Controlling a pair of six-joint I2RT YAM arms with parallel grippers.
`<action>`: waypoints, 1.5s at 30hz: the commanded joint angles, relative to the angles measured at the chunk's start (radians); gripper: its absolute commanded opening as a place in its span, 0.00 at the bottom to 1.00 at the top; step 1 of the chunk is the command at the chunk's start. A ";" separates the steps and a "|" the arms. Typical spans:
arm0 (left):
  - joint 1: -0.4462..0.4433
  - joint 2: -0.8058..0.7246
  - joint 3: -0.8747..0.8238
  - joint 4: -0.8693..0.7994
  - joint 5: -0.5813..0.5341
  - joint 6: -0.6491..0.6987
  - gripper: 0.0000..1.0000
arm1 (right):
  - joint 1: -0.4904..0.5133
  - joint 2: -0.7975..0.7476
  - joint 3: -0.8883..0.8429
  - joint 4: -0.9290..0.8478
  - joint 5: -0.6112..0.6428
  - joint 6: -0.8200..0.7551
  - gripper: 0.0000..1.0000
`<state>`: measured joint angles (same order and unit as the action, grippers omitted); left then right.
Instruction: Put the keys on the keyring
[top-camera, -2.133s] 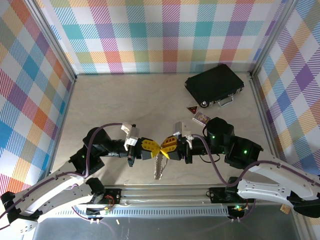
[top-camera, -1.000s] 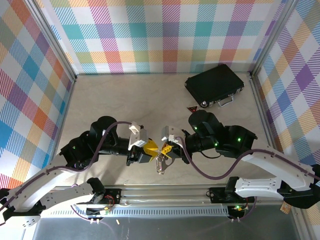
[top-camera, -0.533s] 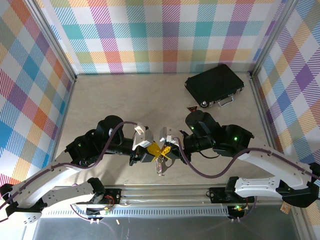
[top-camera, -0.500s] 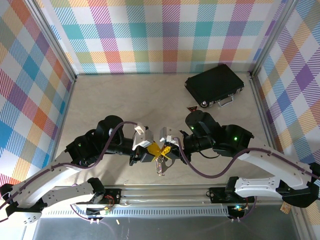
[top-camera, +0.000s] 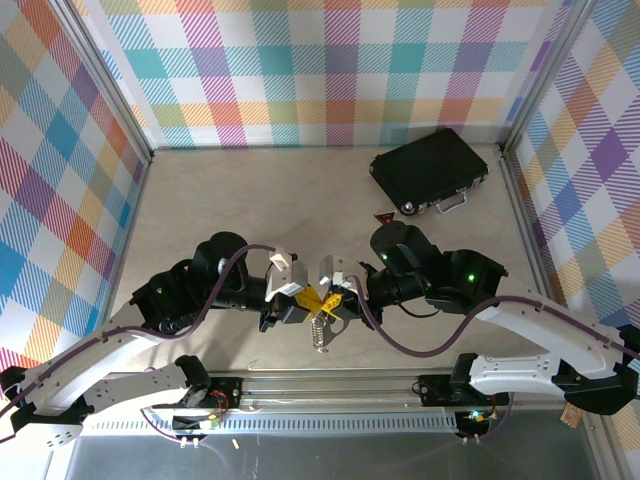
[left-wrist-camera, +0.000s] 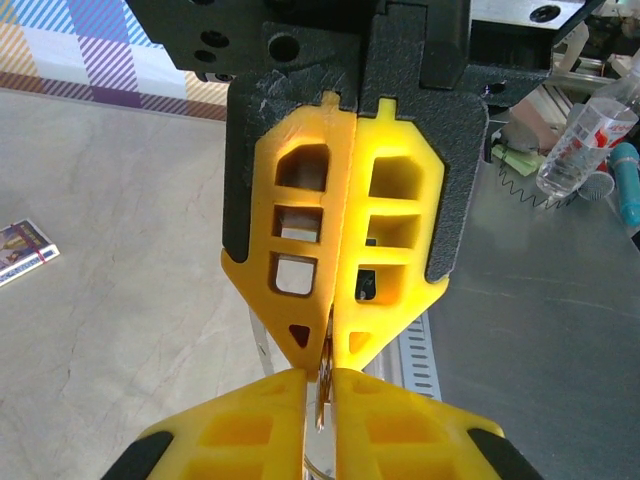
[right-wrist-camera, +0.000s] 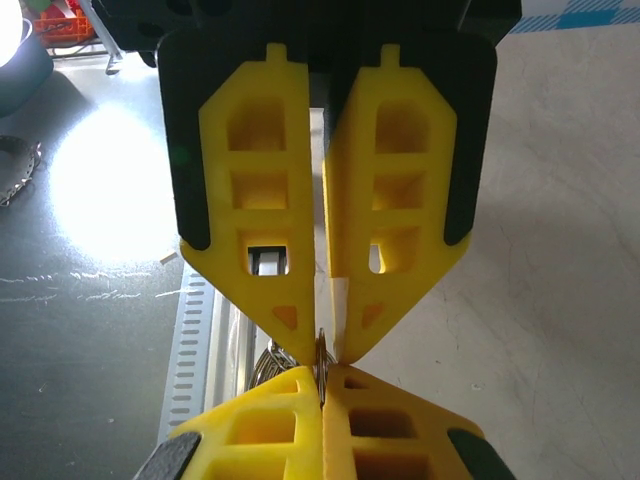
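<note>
Nearest the arm bases, the keys (top-camera: 318, 335) are dangling in a small silver bunch over the table (top-camera: 250, 200), straight below the spot where the two sets of yellow fingers are meeting. They are hanging shorter and tighter than two seconds ago, when the bunch was swinging in a wider gap.

Just above them, the left gripper (top-camera: 303, 303) and the right gripper (top-camera: 336, 300) are pressing tip to tip. Both have been turning over the last two seconds, and for the last half second they are barely moving at all. In the left wrist view the left one's fingers are slightly open around a thin metal edge; in the right wrist view the right one's fingers are pinching the keyring (right-wrist-camera: 322, 358). So only the right one is gripping the ring.

I'm reading that stillness as the fine part: holding the ring steady while a key is being worked along it. Whether any key is already threaded, I cannot tell.

Further back, the small card (left-wrist-camera: 25, 250) is lying flat, and the black case (top-camera: 428, 168) is sitting untouched at the far right.
</note>
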<state>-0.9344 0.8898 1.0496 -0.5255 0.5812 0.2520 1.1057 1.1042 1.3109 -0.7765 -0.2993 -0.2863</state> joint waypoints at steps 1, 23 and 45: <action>-0.011 -0.008 -0.008 0.019 -0.023 -0.004 0.14 | 0.016 -0.018 0.003 0.069 -0.055 -0.011 0.00; -0.023 -0.145 -0.125 0.308 -0.013 -0.131 0.00 | 0.027 -0.074 -0.075 0.185 -0.006 0.084 0.23; -0.023 -0.195 -0.185 0.396 0.030 -0.183 0.00 | 0.028 -0.108 -0.104 0.228 -0.008 0.097 0.00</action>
<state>-0.9485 0.7094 0.8532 -0.1310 0.5858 0.0639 1.1271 1.0012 1.2037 -0.5613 -0.3069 -0.1764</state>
